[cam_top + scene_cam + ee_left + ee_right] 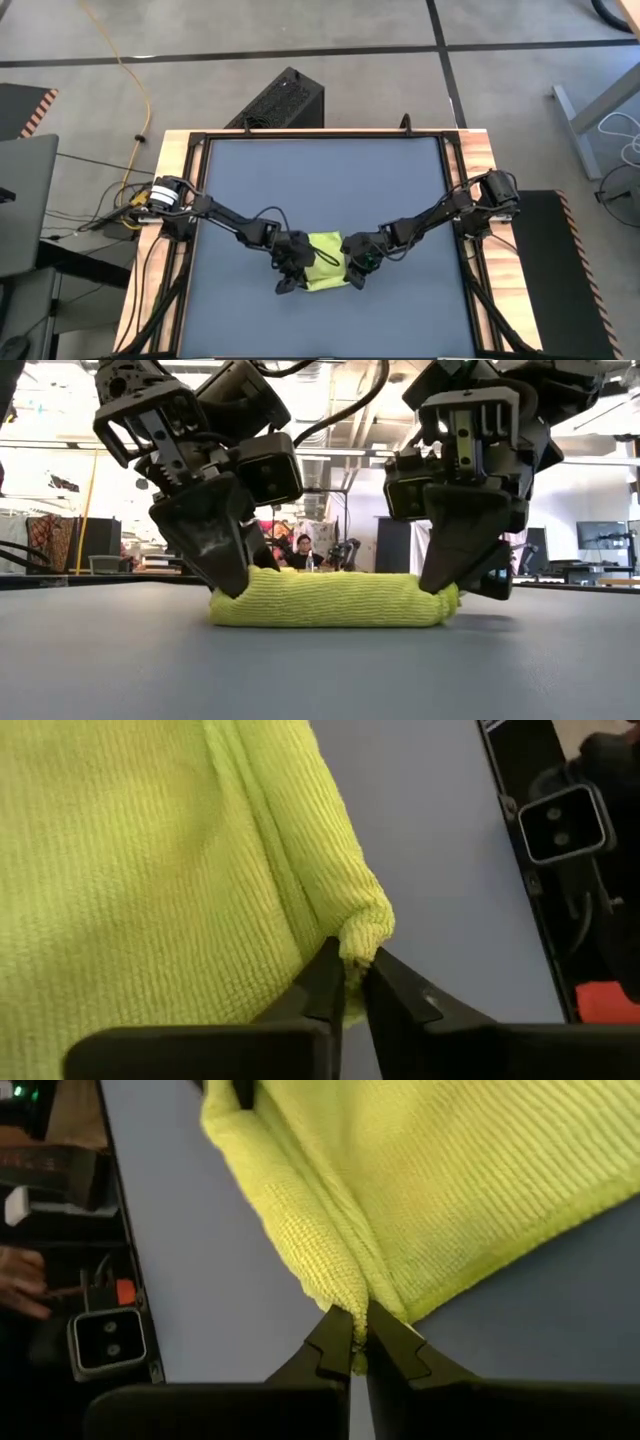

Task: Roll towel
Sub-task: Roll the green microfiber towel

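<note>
Low view: our left gripper (pixel 232 582) and right gripper (pixel 447 582) pinch shut on the towel (pixel 330 600) ends, keeping its roll even

Bench (pixel 320 180) bare on far half & both side strips, so free passage there. Near-centre blocked: towel (pixel 326 262) w/ left pincer (pixel 291 272) at one end, right pincer (pixel 358 264) at other; both arms slant in from bench edges.
</note>
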{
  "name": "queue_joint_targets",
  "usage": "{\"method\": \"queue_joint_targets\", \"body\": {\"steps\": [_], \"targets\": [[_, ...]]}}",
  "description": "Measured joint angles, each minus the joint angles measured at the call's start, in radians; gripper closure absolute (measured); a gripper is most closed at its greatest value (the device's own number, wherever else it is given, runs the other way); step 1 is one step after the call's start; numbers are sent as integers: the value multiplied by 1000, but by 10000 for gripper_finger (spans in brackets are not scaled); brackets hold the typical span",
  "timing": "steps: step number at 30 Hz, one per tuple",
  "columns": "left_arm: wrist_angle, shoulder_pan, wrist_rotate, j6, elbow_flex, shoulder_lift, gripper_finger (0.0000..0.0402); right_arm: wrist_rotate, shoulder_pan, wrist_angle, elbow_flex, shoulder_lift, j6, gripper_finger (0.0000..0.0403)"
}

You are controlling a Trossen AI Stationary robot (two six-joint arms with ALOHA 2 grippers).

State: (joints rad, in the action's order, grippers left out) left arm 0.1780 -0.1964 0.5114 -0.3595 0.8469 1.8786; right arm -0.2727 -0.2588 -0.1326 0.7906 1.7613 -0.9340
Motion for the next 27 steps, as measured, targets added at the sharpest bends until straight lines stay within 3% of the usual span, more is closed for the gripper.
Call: {"method": "queue_joint_targets", "body": {"steps": [5, 9, 13, 16, 21, 27], "targets": [[-14, -1, 32, 22, -1, -1, 323, -16, 13, -54, 0, 52, -53, 369], [-34, 3, 113, 24, -1, -2, 287, -17, 13, -90, 1, 96, -90, 370], [-91, 1, 189, 21, -5, -28, 283, -17, 13, -92, 1, 104, -117, 370], [-195, -4, 190, 47, -8, -78, 292, -17, 13, -91, 3, 105, -152, 370], [-303, 0, 70, 131, -5, -189, 312, -26, 28, -85, 4, 106, -177, 370], [-212, -5, -139, 250, -3, -312, 329, -28, 57, -86, 4, 107, -198, 370]]}}
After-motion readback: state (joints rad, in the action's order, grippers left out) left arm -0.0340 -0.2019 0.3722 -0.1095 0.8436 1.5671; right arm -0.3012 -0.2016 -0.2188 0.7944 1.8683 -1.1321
